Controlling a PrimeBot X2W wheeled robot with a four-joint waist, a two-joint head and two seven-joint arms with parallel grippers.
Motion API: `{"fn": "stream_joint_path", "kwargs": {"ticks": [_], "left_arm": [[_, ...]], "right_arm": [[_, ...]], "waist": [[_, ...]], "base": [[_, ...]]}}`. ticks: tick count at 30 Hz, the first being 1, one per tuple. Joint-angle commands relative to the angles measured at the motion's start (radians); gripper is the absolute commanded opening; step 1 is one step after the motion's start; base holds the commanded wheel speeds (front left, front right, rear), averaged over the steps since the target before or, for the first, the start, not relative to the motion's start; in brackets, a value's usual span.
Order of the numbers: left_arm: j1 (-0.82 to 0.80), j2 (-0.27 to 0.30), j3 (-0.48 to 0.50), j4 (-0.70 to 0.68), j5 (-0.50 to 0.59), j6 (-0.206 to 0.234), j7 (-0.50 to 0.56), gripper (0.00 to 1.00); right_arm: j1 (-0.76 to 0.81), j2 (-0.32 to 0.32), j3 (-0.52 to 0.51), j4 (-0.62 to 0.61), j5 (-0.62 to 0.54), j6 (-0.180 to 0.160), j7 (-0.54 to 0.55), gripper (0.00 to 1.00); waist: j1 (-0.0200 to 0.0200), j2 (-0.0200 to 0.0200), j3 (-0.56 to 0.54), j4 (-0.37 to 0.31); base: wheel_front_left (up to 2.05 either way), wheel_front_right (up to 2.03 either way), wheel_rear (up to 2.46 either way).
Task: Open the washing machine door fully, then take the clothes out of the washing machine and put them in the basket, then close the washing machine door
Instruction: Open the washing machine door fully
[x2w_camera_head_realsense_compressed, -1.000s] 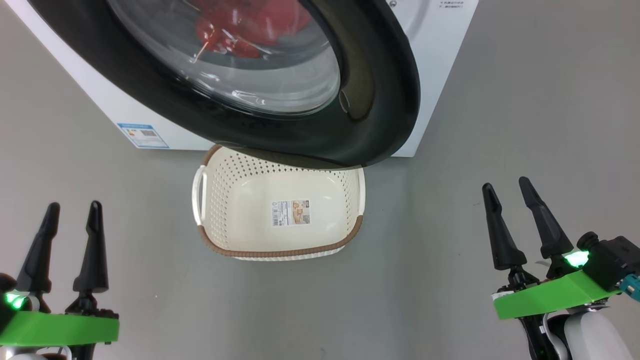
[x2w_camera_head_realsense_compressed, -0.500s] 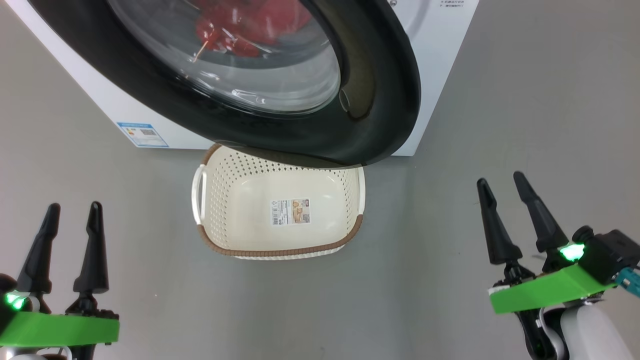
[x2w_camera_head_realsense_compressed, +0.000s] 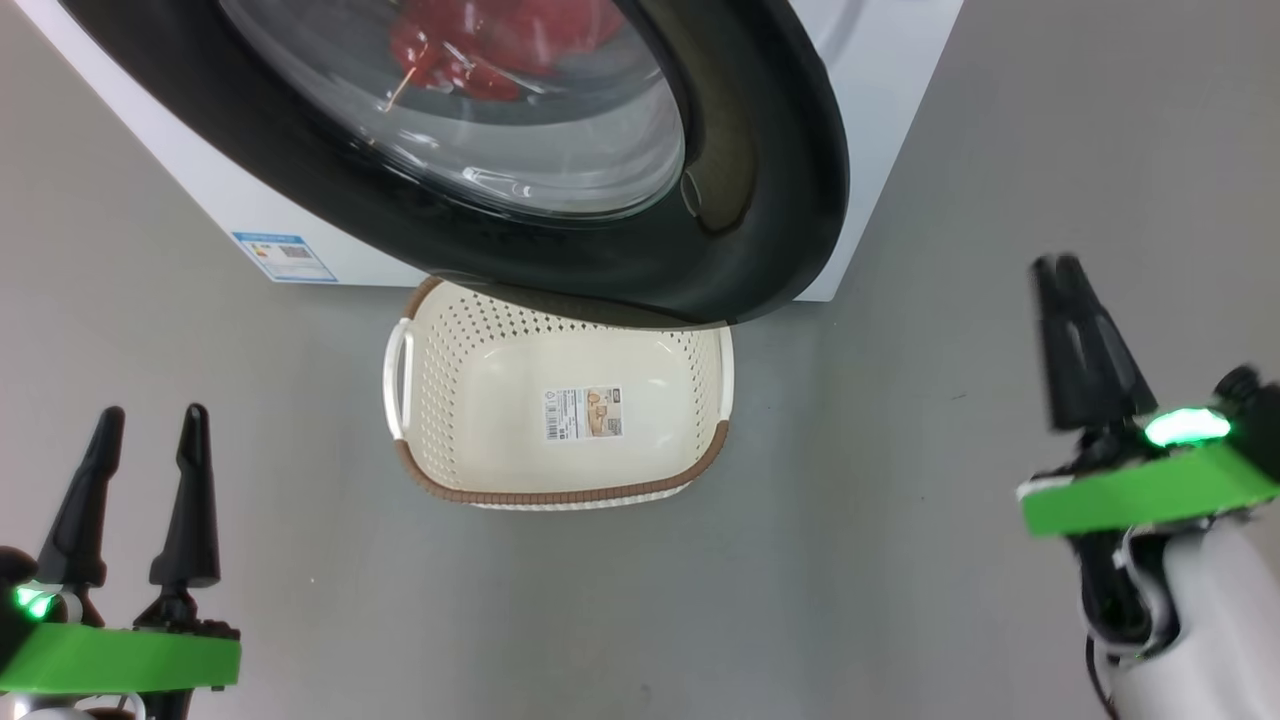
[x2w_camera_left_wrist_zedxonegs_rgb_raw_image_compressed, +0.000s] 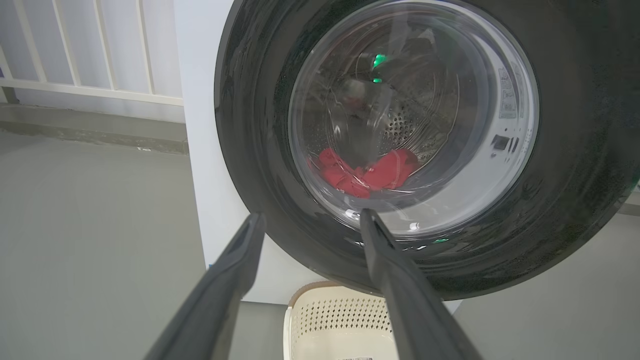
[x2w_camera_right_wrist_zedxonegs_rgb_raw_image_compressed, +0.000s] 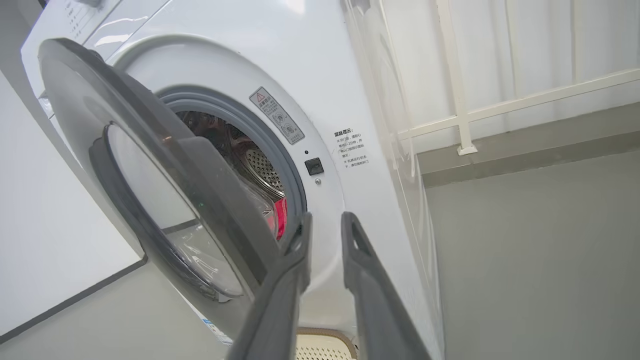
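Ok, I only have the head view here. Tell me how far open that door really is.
Observer: The right wrist view shows the washing machine door ajar, standing clear of the grey gasket but not fully open.
Operator: Say where the right gripper aims.
Observer: Toward that gap, fingers narrowly apart, holding nothing.
Operator: Now the load.
Observer: Red clothes show through that gap, low in the drum.

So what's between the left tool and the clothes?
The glass of the washing machine door stands between the left tool and the clothes, in the left wrist view.
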Motion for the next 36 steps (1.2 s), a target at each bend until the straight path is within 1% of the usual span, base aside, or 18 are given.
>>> {"fn": "stream_joint_path", "kwargs": {"ticks": [1, 3, 9, 15, 22, 25, 26, 27, 29, 32, 36], "left_arm": [[-0.025, 0.038, 0.037, -0.019, -0.004, -0.003, -0.008, 1.00], [-0.026, 0.039, 0.035, -0.020, -0.005, -0.003, -0.008, 1.00], [-0.026, 0.043, 0.035, -0.021, -0.007, -0.003, -0.008, 1.00], [-0.027, 0.048, 0.032, -0.022, -0.008, -0.003, -0.008, 1.00], [-0.024, 0.052, 0.031, -0.026, -0.009, -0.003, -0.008, 1.00], [-0.025, 0.054, 0.030, -0.028, -0.010, -0.003, -0.008, 1.00], [-0.025, 0.054, 0.030, -0.028, -0.010, -0.003, -0.008, 1.00], [-0.029, 0.056, 0.029, -0.029, -0.012, -0.003, -0.008, 1.00], [-0.032, 0.057, 0.028, -0.028, -0.013, -0.003, -0.008, 1.00], [-0.038, 0.057, 0.027, -0.026, -0.015, -0.003, -0.008, 1.00], [-0.045, 0.056, 0.026, -0.024, -0.017, -0.003, -0.008, 1.00]], "right_arm": [[-0.040, -0.015, 0.017, -0.011, 0.040, 0.002, -0.001, 0.00], [-0.075, -0.023, 0.011, 0.000, 0.093, 0.002, 0.015, 0.00], [-0.175, -0.012, -0.031, 0.015, 0.332, 0.002, 0.111, 0.00], [-0.277, -0.009, -0.068, 0.094, 0.505, 0.002, 0.273, 0.00], [-0.407, 0.031, -0.116, 0.238, 0.677, 0.002, 0.470, 0.00], [-0.466, 0.046, -0.138, 0.317, 0.728, 0.002, 0.561, 0.00], [-0.466, 0.046, -0.138, 0.317, 0.728, 0.002, 0.561, 0.00], [-0.507, 0.056, -0.150, 0.358, 0.758, 0.002, 0.614, 0.00], [-0.548, 0.066, -0.164, 0.398, 0.786, 0.002, 0.660, 0.00], [-0.606, 0.075, -0.179, 0.452, 0.806, 0.002, 0.709, 0.00], [-0.672, 0.080, -0.185, 0.504, 0.799, 0.002, 0.749, 0.00]], "waist": [[0.0000, 0.0000, 0.002, 0.000], [0.0000, 0.0000, 0.005, 0.001], [0.0000, 0.0000, 0.010, -0.001], [0.0000, 0.0000, 0.013, -0.002], [0.0000, 0.0000, 0.019, -0.002], [0.0000, 0.0000, 0.027, 0.001], [0.0000, 0.0000, 0.027, 0.001], [0.0000, 0.0000, 0.034, 0.004], [0.0000, 0.0000, 0.040, 0.007], [0.0000, 0.0000, 0.046, 0.013], [0.0000, 0.0000, 0.053, 0.023]], "base": [[0.00, 0.00, 0.00], [0.00, 0.00, 0.00], [0.00, 0.00, 0.00], [0.00, 0.00, 0.00], [0.00, 0.00, 0.00], [0.00, 0.00, 0.00], [0.00, 0.00, 0.00], [0.00, 0.00, 0.00], [0.00, 0.00, 0.00], [0.00, 0.00, 0.00], [0.00, 0.00, 0.00]]}}
